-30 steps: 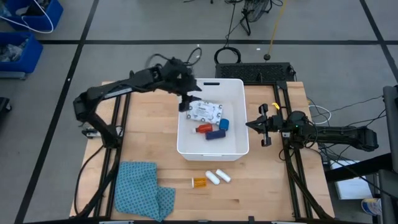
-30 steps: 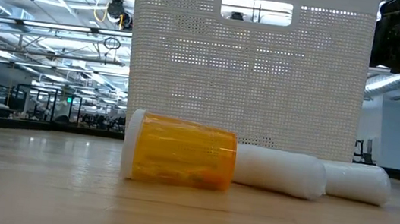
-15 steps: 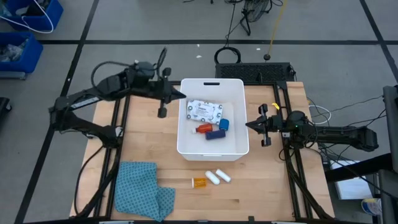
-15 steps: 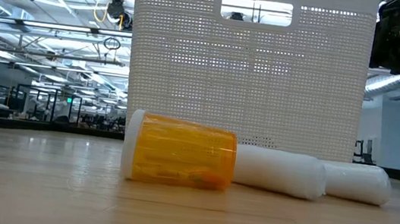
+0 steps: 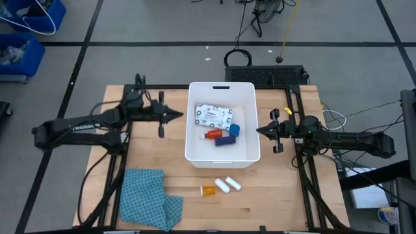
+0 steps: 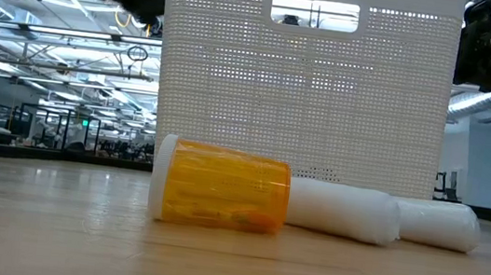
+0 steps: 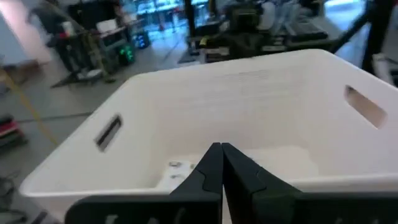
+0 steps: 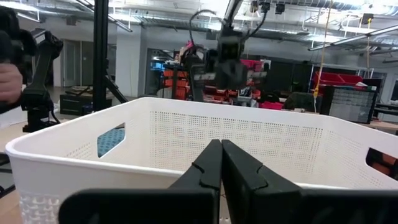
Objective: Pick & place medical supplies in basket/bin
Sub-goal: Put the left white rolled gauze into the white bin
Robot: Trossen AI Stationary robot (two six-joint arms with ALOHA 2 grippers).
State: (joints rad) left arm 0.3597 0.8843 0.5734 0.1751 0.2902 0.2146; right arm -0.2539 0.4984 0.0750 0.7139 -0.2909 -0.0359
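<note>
Table (image 5: 149, 156): pale wood planks, butcher-block grain, rectangular, dark metal frame rails along both sides.

Tub (image 5: 221, 122): white plastic, rectangular, rounded corners, walls perforated with a fine grid of holes as seen in the low view (image 6: 304, 79); handle slot in each short wall. Stands at table centre, toward the far edge. Contents: white printed flat packet (image 5: 214, 116) lying flat in the far half; blue tape roll (image 5: 234, 130) just beside it; red bottle (image 5: 212, 134) on its side; dark blue strip (image 5: 224, 141) next to the bottle, nearer the front wall.

Cloth (image 5: 149, 197): blue, patterned, crumpled, soft folds, at the front left corner of the table, well apart from the tub.

Left gripper (image 5: 178, 116): outside the tub, just off its left wall, arm stretched in from the left. Fingers pressed together, nothing between them; wrist view (image 7: 221, 163) looks over the rim into the tub.

Right gripper (image 5: 261, 130): just beside the tub's right wall, fingers together (image 8: 221, 163), empty.

Outside the tub, on the wood in front of it: orange pill bottle (image 5: 208, 190), translucent, white cap, lying on its side (image 6: 218, 185); two white cylinders (image 5: 228, 185), matte, lying side by side just right of the bottle, the nearer one touching it in the low view (image 6: 342, 210).
</note>
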